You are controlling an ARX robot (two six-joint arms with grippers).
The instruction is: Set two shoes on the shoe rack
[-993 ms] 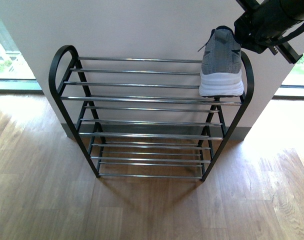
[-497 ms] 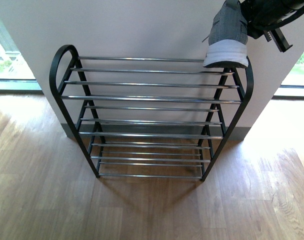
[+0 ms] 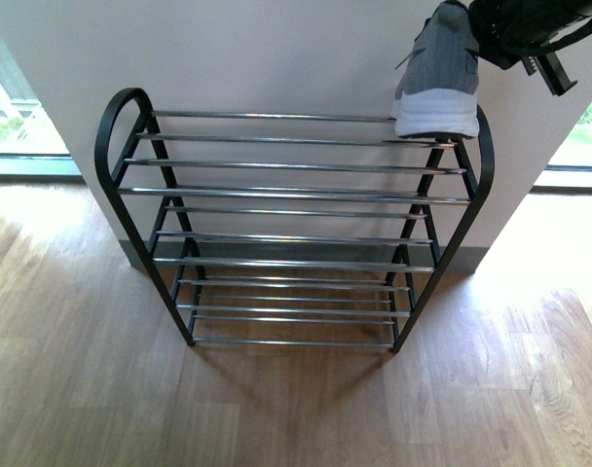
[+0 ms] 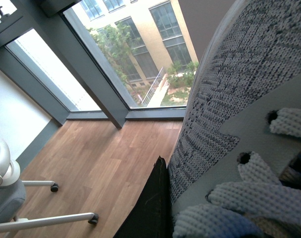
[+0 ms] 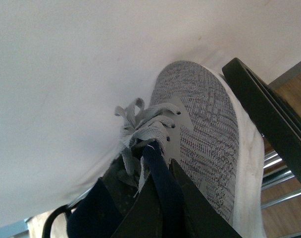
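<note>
From the front, the shoe (image 3: 437,83) hangs at the far right of the shoe rack (image 3: 277,192), just inside its rounded right end. It is tipped steeply, with its white-soled low end at the rear bars of the top tier and its high end under the right arm (image 3: 520,24); I cannot tell whether the sole touches a bar. The step in hand looks like the set-down. To do it well, bring the raised end down until the sole lies flat across two or more of the thin bars, since a sole resting on one bar could tip or slip through a gap, and release only then. The wall (image 3: 277,58) stands right behind the rack and the arched end is right beside the shoe, so any correction should go leftward or toward the robot. The rest of the top tier to the left is bare and offers wide room for a second one. In the left wrist view the other shoe (image 4: 225,99) fills the picture at very close range, high over the wooden floor (image 4: 101,158), with a window (image 4: 140,49) and a wheeled chair base (image 4: 66,218) beyond. A dark wedge lies along its side, but I cannot tell whether the left jaws are pressed on it. In the right wrist view the right jaws pinch the navy lining at the shoe's opening, the laces (image 5: 140,129) just ahead of them. The toe points away along the wall, and the white sole edge runs just beside the rack's black end (image 5: 269,109).
</note>
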